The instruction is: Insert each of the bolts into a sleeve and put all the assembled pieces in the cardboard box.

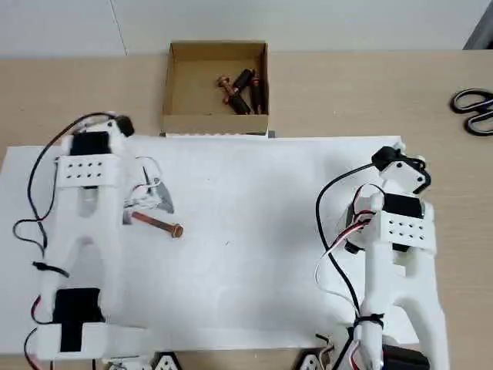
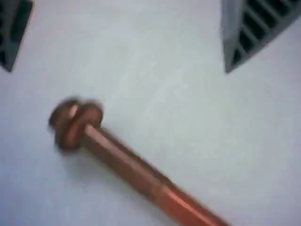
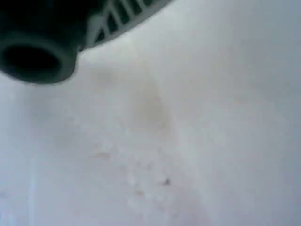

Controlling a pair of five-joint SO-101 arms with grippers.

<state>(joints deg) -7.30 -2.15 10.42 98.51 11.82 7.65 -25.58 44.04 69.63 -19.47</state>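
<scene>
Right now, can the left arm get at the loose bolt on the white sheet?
Probably yes. The left gripper hangs close over the bolt with its jaws open, and bare white sheet lies all around the bolt, so nothing seems to block a grasp.

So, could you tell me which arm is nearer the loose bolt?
Left: the left gripper hangs open just above the bolt; the right arm sits far across the sheet.

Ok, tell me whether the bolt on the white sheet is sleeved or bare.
Bare: the bolt lies flat on the white sheet, its copper shank exposed along the visible length, with nothing around it.
</scene>
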